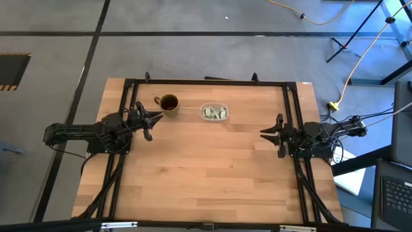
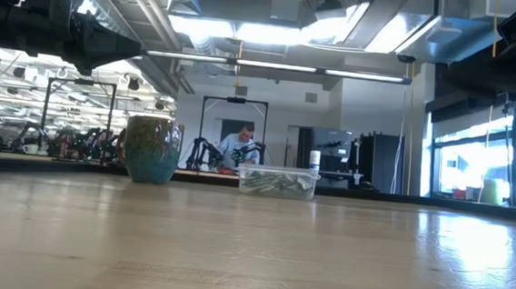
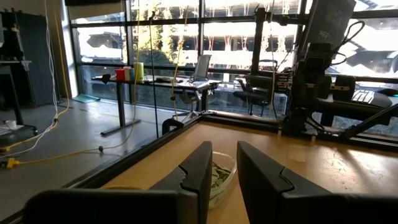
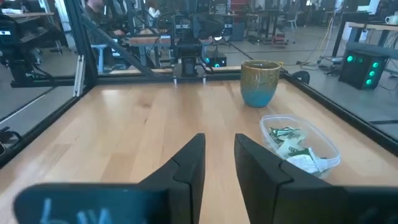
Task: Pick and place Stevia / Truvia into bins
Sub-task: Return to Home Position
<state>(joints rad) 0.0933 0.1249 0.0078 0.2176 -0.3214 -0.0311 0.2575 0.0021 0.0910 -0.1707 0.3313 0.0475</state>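
The clear plastic bin [image 1: 214, 113] stands on the table toward its far edge, with pale green and white Stevia sachets [image 4: 291, 144] piled inside it. No sachets show loose on the table. My left gripper [image 1: 156, 122] hovers open at the table's left side, near the mug and left of the bin. The bin [image 3: 221, 177] shows between its fingers, farther off. My right gripper [image 1: 266, 133] hovers open at the table's right side, right of the bin [image 4: 300, 149]. Neither gripper holds anything.
A round brown and teal mug [image 1: 168, 104] stands just left of the bin, close to my left gripper. A black frame [image 1: 206, 82] runs around the table's far and side edges. Bare wood [image 1: 206, 167] stretches across the middle and near part. A person [image 2: 240, 146] sits far behind the table.
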